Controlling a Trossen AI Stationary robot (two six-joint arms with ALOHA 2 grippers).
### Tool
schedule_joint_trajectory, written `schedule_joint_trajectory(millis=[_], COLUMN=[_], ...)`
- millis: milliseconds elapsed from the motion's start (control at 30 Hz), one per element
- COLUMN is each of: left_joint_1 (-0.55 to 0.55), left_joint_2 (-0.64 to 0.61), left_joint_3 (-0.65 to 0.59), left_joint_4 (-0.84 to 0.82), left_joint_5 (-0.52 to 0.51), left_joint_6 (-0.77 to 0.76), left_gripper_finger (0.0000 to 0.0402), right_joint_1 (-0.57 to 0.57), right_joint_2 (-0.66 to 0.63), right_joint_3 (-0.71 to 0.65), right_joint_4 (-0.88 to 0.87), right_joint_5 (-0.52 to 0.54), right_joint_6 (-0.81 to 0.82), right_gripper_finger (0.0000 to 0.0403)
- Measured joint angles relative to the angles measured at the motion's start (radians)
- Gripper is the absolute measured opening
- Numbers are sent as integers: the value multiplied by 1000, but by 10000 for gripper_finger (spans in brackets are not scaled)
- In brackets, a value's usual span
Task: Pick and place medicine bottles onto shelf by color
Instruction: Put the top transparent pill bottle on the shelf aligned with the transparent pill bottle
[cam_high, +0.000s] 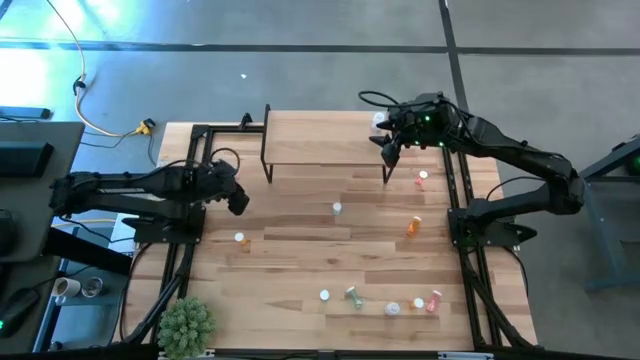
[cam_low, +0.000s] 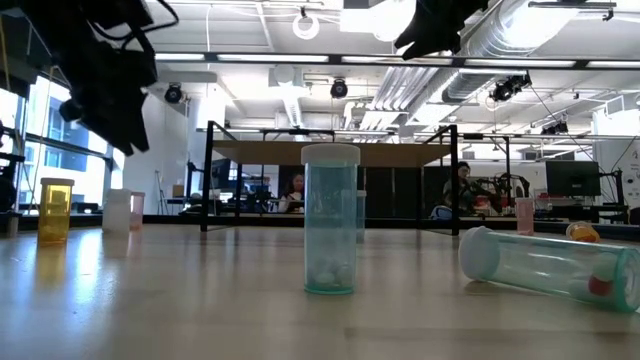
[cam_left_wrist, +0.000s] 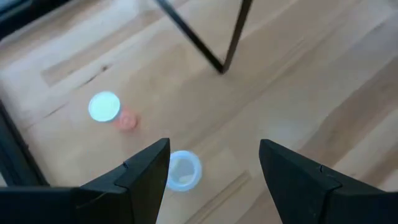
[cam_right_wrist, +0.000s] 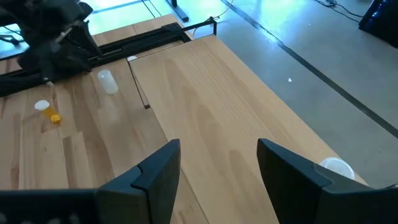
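1. I see the right gripper (cam_high: 389, 150) spread wide, empty, over the shelf (cam_high: 320, 140) at its 3 o'clock end.
2. Left gripper (cam_high: 238, 200) wide too (empty), above the clear bottle (cam_high: 337, 209).
3. Orange bottle (cam_high: 413, 226) lies on the table (cam_high: 300, 260).

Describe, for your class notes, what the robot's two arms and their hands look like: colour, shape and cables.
Both arms are black and jointed, with black cables looping near the wrists. The right hand has a small green light lit beside it. Each hand, like the left hand, ends in two flat, dark, wedge-shaped fingers.
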Motion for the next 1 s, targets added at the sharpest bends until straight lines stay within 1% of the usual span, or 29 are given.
schedule_joint_trajectory(millis=[133,433,600,1000], left_joint_1=[32,71,81,80], left_joint_2=[59,160,208,315], left_joint_3=[0,0,0,0], left_joint_4=[0,0,0,1], left_joint_5=[0,7,36,41], left_joint_6=[-3,-87,-129,-173], left_gripper_finger=[236,236,236,236], right_joint_1=[0,0,0,0], right_joint_2=[0,0,0,0], right_joint_3=[0,0,0,0], right_joint_4=[0,0,0,0], right_joint_5=[0,0,0,0], right_joint_6=[0,0,0,0], right_gripper_finger=[204,204,204,204])
